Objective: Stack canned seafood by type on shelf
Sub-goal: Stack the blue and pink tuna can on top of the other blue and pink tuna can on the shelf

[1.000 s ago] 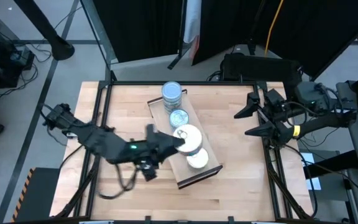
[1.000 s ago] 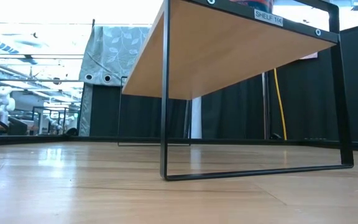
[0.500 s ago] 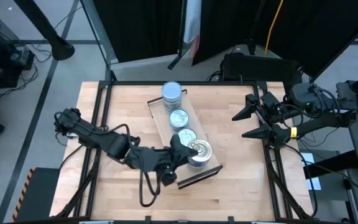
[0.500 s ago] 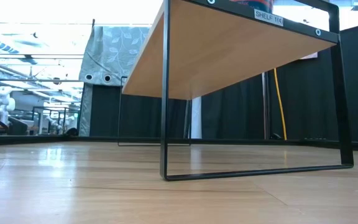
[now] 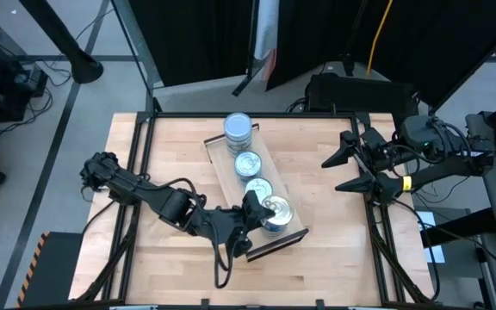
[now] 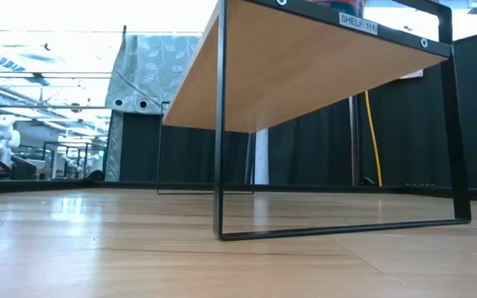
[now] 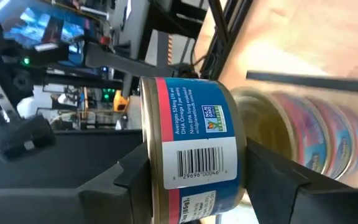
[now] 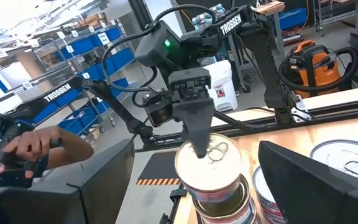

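The shelf (image 5: 231, 176) is a long light-wood board on a dark frame and runs slantwise across the table; the low view shows its underside (image 6: 305, 66). On it stand a tall stack of blue-white cans (image 5: 238, 129), a can (image 5: 247, 162) and another (image 5: 259, 187). At the shelf's near end my left gripper (image 5: 263, 212) is shut on a can of seafood (image 7: 191, 149) with a blue and red label and a pull tab (image 8: 215, 151). The held can is just above a stack (image 8: 219, 202). My right gripper (image 5: 344, 162) waits open at the table's right edge. My left gripper pinches the can by its two flat ends. One finger (image 8: 197, 127) lies on the lid (image 5: 278, 207) and the other finger (image 7: 272, 177) is under the bottom. The fingers reach in roughly level from the table's left side. The can stays upright; whether it rests on the stack below, I cannot tell.
Bare wooden tabletop (image 5: 343, 224) lies on both sides of the shelf. Dark frame posts (image 5: 145, 164) border the table. In the right wrist view a person's hand (image 8: 42, 146) shows in the room beyond.
My left gripper has carried the can down and toward the shelf's near end, turning its wrist as it went. The can was beside the near-end stack and now sits directly over it, lid up. In the last half second the motion has been small.
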